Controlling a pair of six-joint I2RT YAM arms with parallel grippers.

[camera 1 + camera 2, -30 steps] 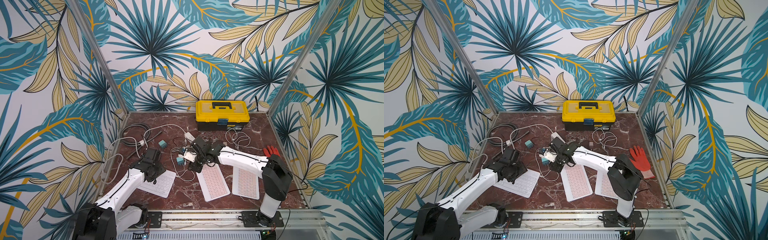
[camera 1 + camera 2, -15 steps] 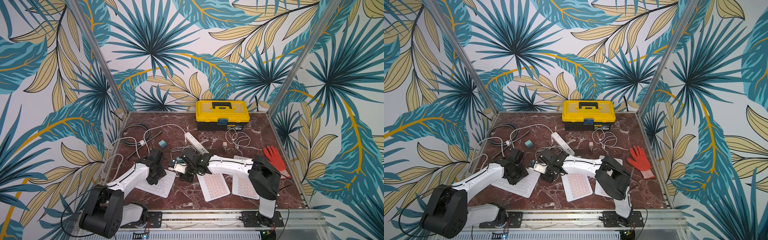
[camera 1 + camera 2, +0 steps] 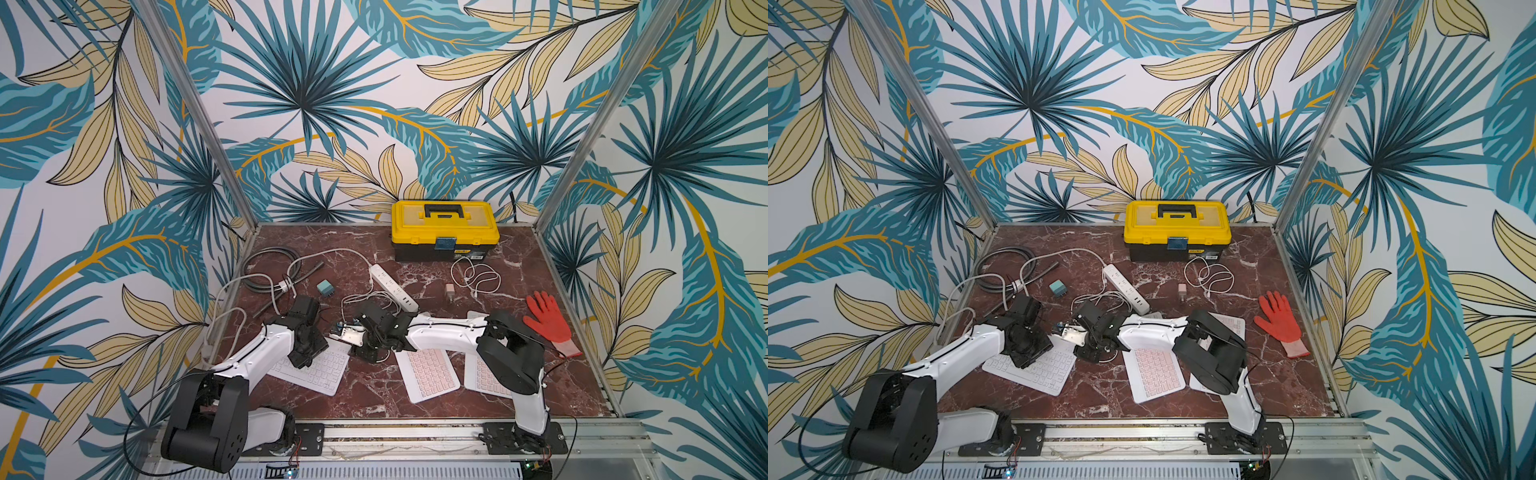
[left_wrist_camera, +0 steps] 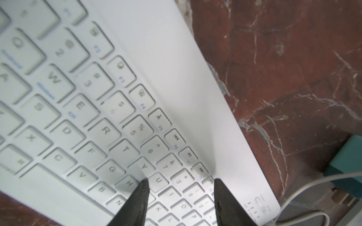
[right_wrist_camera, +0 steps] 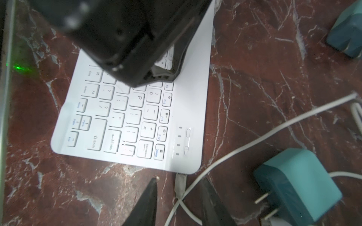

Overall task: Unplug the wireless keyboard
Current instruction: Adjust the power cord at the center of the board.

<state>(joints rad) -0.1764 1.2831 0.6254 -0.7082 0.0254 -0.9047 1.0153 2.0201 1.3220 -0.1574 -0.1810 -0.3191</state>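
The white wireless keyboard (image 3: 320, 372) (image 3: 1038, 372) lies at the front left of the marble table. A white plug (image 5: 180, 184) sits in its short edge (image 5: 137, 160), with a white cable (image 5: 254, 137) running off it. My left gripper (image 4: 181, 182) (image 3: 302, 358) is open, its tips down on or just above the keys near Y and U. My right gripper (image 5: 180, 187) (image 3: 359, 352) is open and low by the keyboard's corner. Its fingers (image 5: 150, 197) stand either side of the plug with gaps on both sides.
A teal charger (image 5: 297, 185) lies beside the plug and another teal adapter (image 3: 324, 287) sits further back. Two pink keyboards (image 3: 428, 374) (image 3: 486, 376) are under the right arm. Behind are a power strip (image 3: 392, 289), yellow toolbox (image 3: 444, 230), cable coils (image 3: 270, 270) and a red glove (image 3: 548, 324).
My right gripper has moved left and forward from near the power strip to the white keyboard's corner. My left gripper has settled lower onto the keys.
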